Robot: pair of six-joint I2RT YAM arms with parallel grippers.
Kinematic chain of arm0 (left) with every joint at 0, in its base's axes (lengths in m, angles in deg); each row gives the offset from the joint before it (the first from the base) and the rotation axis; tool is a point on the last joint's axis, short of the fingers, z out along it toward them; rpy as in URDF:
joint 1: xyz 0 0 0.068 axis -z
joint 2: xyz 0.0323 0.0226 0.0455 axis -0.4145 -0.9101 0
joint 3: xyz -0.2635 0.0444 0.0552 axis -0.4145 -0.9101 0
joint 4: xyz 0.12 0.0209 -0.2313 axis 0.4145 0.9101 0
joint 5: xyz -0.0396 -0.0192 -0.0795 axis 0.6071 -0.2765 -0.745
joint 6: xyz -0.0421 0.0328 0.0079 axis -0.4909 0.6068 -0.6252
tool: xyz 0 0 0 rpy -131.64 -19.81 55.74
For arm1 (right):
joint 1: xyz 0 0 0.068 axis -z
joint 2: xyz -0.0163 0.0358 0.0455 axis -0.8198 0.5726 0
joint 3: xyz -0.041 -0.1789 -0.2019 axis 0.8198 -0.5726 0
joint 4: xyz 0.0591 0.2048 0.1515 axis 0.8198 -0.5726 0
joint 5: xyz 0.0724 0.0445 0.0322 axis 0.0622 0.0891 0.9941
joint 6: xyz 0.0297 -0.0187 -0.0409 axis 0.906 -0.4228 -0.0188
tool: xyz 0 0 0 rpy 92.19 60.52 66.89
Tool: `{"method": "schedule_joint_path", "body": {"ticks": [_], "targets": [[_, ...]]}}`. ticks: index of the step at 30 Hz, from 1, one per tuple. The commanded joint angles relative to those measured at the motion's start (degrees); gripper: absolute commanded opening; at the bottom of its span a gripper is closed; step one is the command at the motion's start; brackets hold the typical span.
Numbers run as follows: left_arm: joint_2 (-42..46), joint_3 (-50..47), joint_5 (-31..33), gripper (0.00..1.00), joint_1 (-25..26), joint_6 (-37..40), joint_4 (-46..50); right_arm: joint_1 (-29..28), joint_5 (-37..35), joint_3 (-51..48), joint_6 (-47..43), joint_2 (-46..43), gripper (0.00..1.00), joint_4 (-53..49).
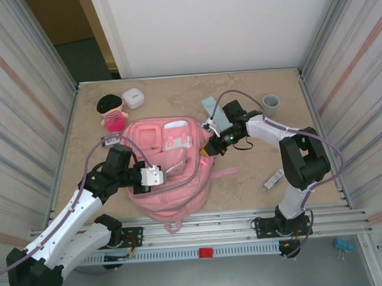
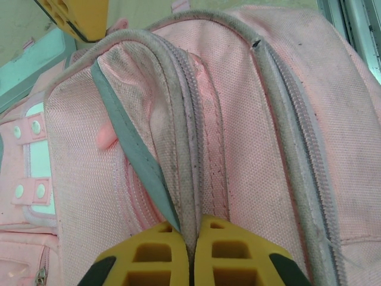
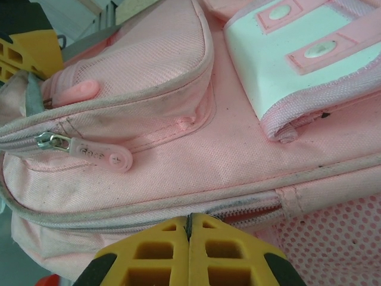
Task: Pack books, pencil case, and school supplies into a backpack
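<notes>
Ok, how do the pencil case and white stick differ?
The pencil case is mint-green and broader; the white stick is slimmer, with dark markings. The pencil case lies by the backpack's far right corner, the white stick apart, off its right side. Both sit outside it.

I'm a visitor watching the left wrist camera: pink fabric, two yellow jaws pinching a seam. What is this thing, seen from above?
Observer: A pink backpack lying flat on the table, front pockets up.
Operator: Is the other arm doing anything?
Observer: The right arm's jaws are closed on the bag's right zip edge.
Operator: Anything waiting to go in?
Observer: A small white stick lies on the table right of the bag.
</notes>
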Motion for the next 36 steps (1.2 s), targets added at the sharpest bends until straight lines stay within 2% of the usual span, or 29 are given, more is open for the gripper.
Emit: {"method": "schedule_joint_path", "body": {"ticks": [1,7,12,17,19,24,29,33,36], "targets": [[1.5,1.2,-2.7,0.00,-0.3,-0.1,-5.9,-0.4,0.3,-0.5,1.2,1.4,0.17,-1.0],[1.7,1.0,-2.9,0.00,-0.3,-0.6,-6.6,-0.1,0.3,-0.9,1.1,1.8,0.26,-0.8],[2.3,0.9,-2.9,0.00,-0.3,-0.7,-6.6,0.0,-1.2,-1.5,1.6,2.5,0.44,0.9],[2.8,0.7,-2.7,0.00,-0.3,-0.9,-6.5,-0.5,-3.1,-1.8,2.6,2.7,0.48,2.5],[2.8,0.7,-2.6,0.00,-0.4,-1.0,-6.6,-0.7,-3.2,-1.8,2.7,2.7,0.44,2.5],[2.4,0.4,-2.1,0.00,-0.3,-1.3,-7.6,-0.6,-3.8,-2.6,4.2,0.7,0.16,2.5],[1.5,-0.2,0.9,0.00,-0.4,-1.7,-7.8,0.2,-4.7,-3.1,6.3,-3.3,0.02,2.4],[1.5,-0.8,3.0,0.00,-0.3,-2.1,-7.5,0.7,-6.8,-2.6,7.5,-4.5,0.00,0.4],[1.1,-0.7,4.9,0.00,-0.4,-4.4,-8.1,0.6,-5.5,-1.9,7.9,-5.7,0.00,-1.6]]}}
